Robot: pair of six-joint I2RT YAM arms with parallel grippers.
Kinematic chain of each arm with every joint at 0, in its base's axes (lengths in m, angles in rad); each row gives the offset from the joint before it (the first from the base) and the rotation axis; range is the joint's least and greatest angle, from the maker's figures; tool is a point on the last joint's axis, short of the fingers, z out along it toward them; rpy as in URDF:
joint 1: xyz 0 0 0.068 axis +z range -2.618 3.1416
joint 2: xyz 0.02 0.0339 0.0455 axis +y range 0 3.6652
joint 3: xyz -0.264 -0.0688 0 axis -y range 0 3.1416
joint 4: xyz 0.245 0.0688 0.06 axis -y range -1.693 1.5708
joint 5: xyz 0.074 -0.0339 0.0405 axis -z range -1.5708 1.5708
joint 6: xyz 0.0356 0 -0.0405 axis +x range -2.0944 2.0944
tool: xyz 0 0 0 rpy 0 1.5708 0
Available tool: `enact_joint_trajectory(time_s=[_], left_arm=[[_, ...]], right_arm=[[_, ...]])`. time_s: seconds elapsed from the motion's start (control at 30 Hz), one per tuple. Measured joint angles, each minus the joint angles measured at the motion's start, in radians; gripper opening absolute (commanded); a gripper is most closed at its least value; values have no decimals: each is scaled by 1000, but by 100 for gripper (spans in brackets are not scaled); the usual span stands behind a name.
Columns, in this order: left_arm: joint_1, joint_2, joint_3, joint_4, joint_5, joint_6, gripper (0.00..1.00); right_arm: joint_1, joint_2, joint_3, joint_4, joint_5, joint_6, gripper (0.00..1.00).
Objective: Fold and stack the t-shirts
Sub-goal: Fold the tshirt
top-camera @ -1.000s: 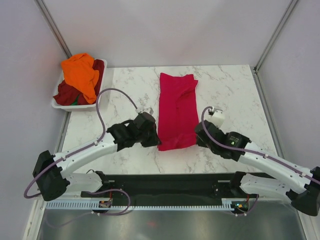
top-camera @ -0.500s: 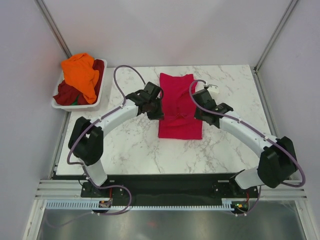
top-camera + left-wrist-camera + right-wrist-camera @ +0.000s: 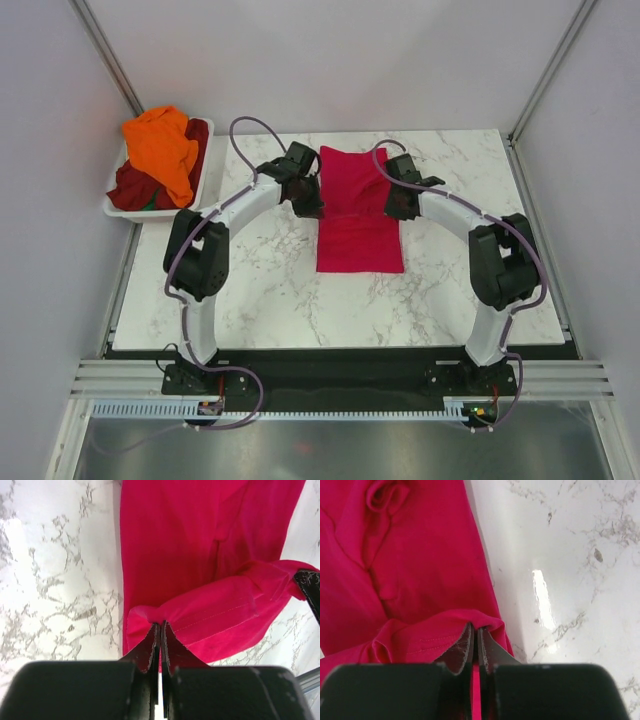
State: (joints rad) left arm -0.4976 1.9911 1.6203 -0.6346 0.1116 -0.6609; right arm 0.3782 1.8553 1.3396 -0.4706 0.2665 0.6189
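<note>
From above, the crimson-pink t-shirt (image 3: 358,235) lies right of the basket (image 3: 153,212), its hem doubled back. In the left wrist view, the left gripper (image 3: 160,630) is clenched on one hem corner. In the right wrist view, the right gripper (image 3: 475,631) pinches the other. The cloth looks limp and light, so the corners likely give the best hold.

White basket (image 3: 150,215) beside far-left corner, marble-patterned table (image 3: 270,290)
</note>
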Motion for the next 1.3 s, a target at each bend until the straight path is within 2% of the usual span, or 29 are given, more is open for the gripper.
enact_joint_trajectory(time_s=[0.03,0.07,0.1,0.13,0.17,0.27,0.3,0.37,0.47,0.57,0.6,0.67,0.7,0.73,0.83,0.93,1.07,1.3], left_arm=[[5,21,21,-3,3,1,5],[10,43,44,-9,6,3,8],[15,66,64,-12,7,5,18],[20,84,81,-17,7,7,24],[29,110,106,-27,10,13,29],[63,194,201,-61,26,26,59],[75,215,228,-69,27,31,80],[96,241,268,-87,27,37,87],[124,243,307,-118,14,43,88],[134,209,313,-124,-33,56,81],[134,187,299,-126,-45,58,74],[124,108,232,-124,-78,62,65],[114,63,195,-127,-92,64,56],[100,19,154,-122,-108,64,53],[37,-83,49,-108,-128,64,45],[-43,-122,-40,-53,-124,64,42],[-120,-87,-97,-5,-95,63,40],[-141,-23,-148,56,-77,55,38]], right_arm=[[-8,11,12,0,-4,-1,17],[-17,26,27,0,-9,-2,38],[-26,42,50,1,-15,-6,49],[-33,56,66,2,-16,-4,60],[-42,72,89,1,-20,-9,78],[-69,115,159,-6,-31,-27,92],[-77,130,191,-10,-34,-33,92],[-92,153,254,-29,-34,-44,93],[-107,145,316,-40,-21,-51,91],[-107,65,267,-13,-11,-58,82],[-104,29,232,-11,-14,-60,79],[-84,-76,116,18,-32,-64,66],[-66,-120,63,26,-43,-64,61],[-43,-156,13,41,-58,-61,51],[40,-184,-77,82,-116,-46,37],[118,-124,-109,105,-175,-35,32],[150,-17,-103,127,-214,-29,30],[138,117,-7,125,-210,-30,30]])
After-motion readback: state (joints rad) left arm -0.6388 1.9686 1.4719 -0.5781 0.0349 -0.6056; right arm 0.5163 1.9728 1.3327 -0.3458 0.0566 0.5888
